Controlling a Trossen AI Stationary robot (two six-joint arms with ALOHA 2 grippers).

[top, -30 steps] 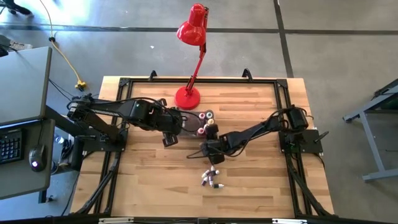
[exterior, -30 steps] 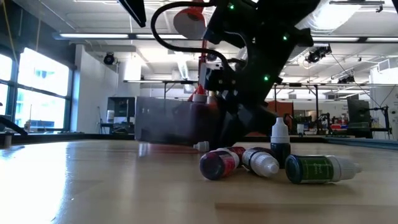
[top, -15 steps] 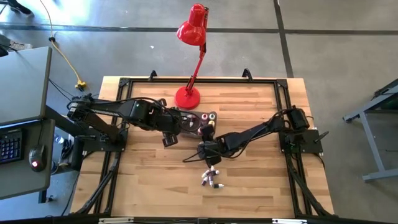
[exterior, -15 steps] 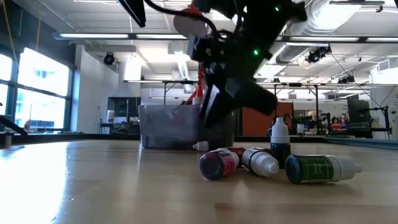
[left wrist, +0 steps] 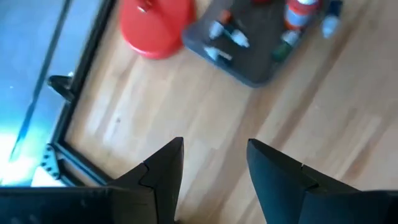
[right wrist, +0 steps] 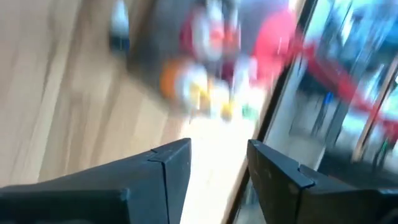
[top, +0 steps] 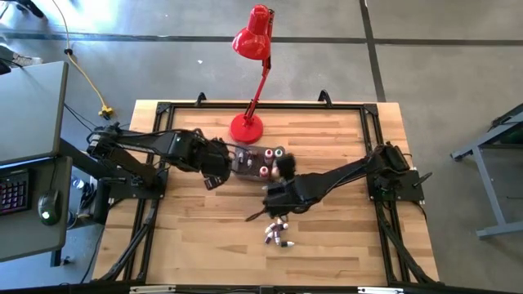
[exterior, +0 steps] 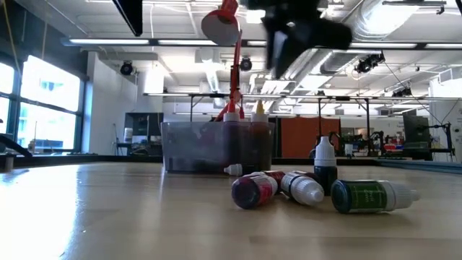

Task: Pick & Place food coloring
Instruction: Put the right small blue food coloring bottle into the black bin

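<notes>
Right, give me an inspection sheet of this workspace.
Surface: wooden table, black frame around it.
Job's things: five bottles loose on the table; more in the grey tub.
Clutter: red lamp at the table's far edge.
Grippers: left gripper open, empty, beside the tub; right gripper open, empty, raised near the tub.
Cables: yellow cable on the floor.
Surroundings: desk with keyboard and mouse, left side.

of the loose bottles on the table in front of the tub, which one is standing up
The dark bottle with the white cap, standing upright. The maroon bottle, the white-capped one, the green bottle and the one by the tub all lie on their sides.
</notes>
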